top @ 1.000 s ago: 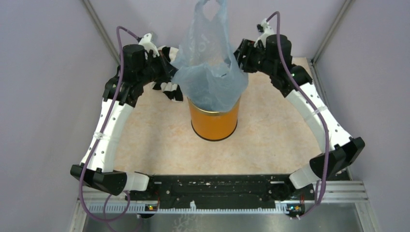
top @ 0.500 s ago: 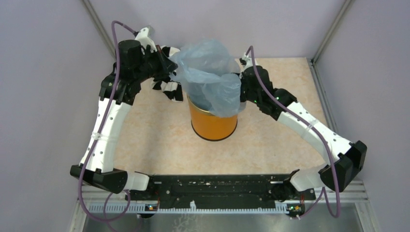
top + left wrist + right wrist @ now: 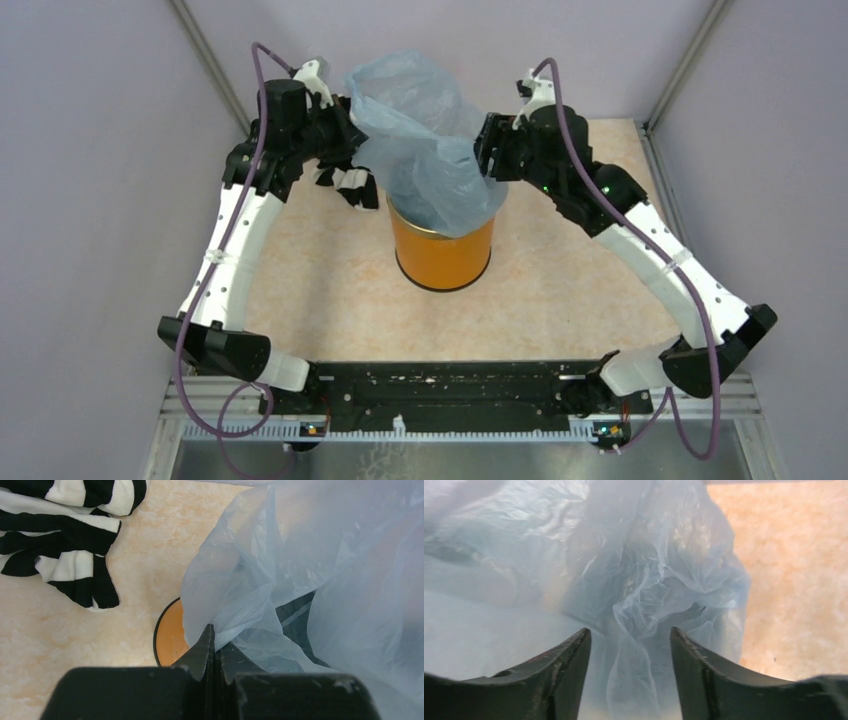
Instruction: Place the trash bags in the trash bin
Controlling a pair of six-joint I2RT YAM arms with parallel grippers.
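Bag [image 3: 425,140] part-way into bin [image 3: 443,255]; stuffing step in hand.
Top: the bag's lower end sits in the bin mouth, and most of it billows above the rim between both arms. A striped cloth [image 3: 350,187] lies on the counter [image 3: 570,290] near the bin's left, close under the left arm. Left wrist: left tool [image 3: 214,637] clamped together on a fold of bag, over the bin's rim; the cloth is off to the side, not blocking. Right wrist: right tool [image 3: 630,635] has its jaws apart with crumpled film between them, not pinched as far as shows. Judgement: the next move calls for pressing the puffed film down inside the rim, then the left tool letting go. Springy film and trapped air may spill back over the edge. A sideways shove could tip the bin.
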